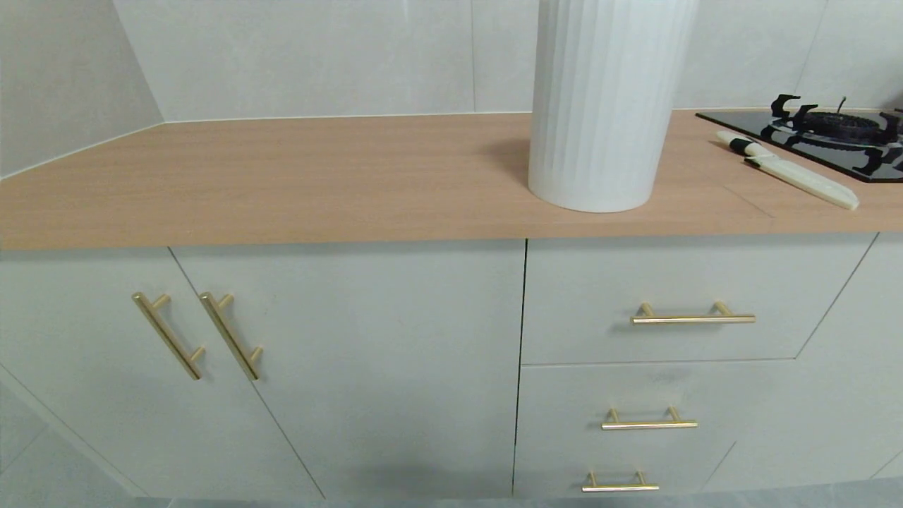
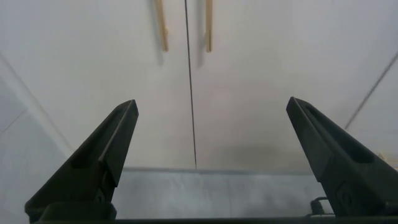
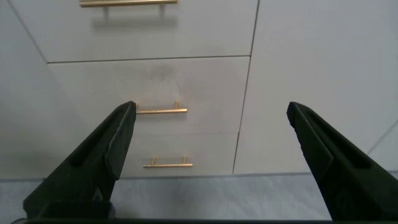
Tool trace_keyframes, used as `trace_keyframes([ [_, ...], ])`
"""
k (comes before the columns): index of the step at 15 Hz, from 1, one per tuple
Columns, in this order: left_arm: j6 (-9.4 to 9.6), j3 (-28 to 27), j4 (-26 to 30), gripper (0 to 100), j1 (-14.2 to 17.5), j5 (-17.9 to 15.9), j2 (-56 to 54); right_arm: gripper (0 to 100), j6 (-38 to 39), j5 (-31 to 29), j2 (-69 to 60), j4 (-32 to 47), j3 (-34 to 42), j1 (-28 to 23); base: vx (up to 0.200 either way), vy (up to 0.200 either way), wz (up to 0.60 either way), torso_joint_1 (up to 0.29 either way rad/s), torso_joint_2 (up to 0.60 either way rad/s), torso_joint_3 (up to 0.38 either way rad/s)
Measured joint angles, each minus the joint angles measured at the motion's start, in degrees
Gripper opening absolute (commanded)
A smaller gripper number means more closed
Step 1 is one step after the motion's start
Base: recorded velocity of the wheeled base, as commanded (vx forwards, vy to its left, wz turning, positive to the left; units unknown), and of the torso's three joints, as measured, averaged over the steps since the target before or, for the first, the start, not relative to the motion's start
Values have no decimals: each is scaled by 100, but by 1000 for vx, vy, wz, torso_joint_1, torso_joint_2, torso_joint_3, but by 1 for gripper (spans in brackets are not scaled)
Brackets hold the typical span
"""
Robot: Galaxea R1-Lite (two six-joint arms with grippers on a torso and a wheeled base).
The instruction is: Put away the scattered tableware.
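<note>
A cream-bladed knife [image 1: 790, 171] with a cream and black handle lies on the wooden countertop [image 1: 282, 176] at the right, beside the black gas hob [image 1: 832, 134]. A tall white ribbed container [image 1: 603, 106] stands on the counter to the knife's left. My left gripper [image 2: 211, 112] is open and low, facing the two cabinet doors with gold handles [image 2: 163, 25]. My right gripper [image 3: 211, 115] is open too, facing the lower drawers [image 3: 161, 112]. Neither holds anything.
Below the counter are double cabinet doors [image 1: 197, 331] at the left and a stack of three drawers with gold bar handles [image 1: 691, 316] at the right. Grey tiled walls close the back and left. Grey floor shows under the cabinets.
</note>
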Motion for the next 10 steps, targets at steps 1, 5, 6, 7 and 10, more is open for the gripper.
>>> trace_keyframes([
  [1, 0, 0, -4, 100, 0, 1, 0, 100, 1, 0, -2, 0, 0, 0, 0, 0, 0, 0, 0, 0],
  [5, -2, 0, -9, 100, 0, 0, 0, 100, 0, 0, 2, 0, 0, 0, 0, 0, 0, 0, 0, 0],
  [6, -5, 0, -6, 100, 0, 1, 0, 100, 1, 0, 2, 0, 0, 0, 0, 0, 0, 0, 0, 0],
  [7, -5, 0, -9, 100, 0, 1, 0, 100, 0, 0, 2, 0, 0, 0, 0, 0, 0, 0, 0, 0],
  [10, -5, 0, -6, 100, -2, 0, 0, 100, 0, 0, 2, 0, 0, 0, 0, 0, 0, 0, 0, 0],
])
